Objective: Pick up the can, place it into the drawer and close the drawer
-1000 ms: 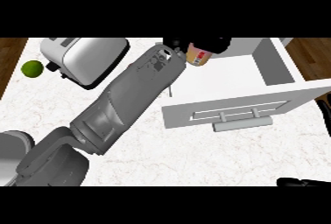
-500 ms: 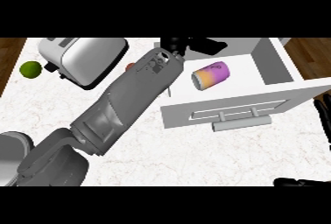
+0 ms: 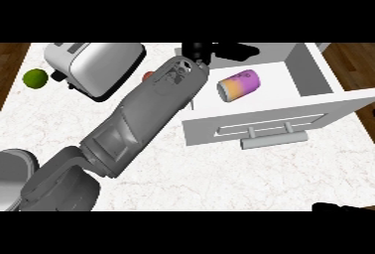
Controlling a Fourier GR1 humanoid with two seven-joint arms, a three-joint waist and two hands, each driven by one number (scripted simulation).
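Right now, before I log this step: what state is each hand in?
Left hand: holds nothing; open or shut cannot be told.
Right hand: barely in view at the lower edge; cannot be told.

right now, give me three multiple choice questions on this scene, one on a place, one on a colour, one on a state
1. Where is the can relative to the drawer?
A. in front of it
B. inside it
C. to its left

2. What colour is the round fruit left of the toaster?
A. red
B. green
C. yellow

3. What state is the drawer in?
A. pulled open
B. pushed shut
C. tipped upside down

Answers:
1 B, since the can lies on its side on the drawer's floor, between its walls.
2 B, since the fruit is plainly green against the pale counter top.
3 A, since the drawer's inside shows from above, with its front panel and handle standing out toward the robot.
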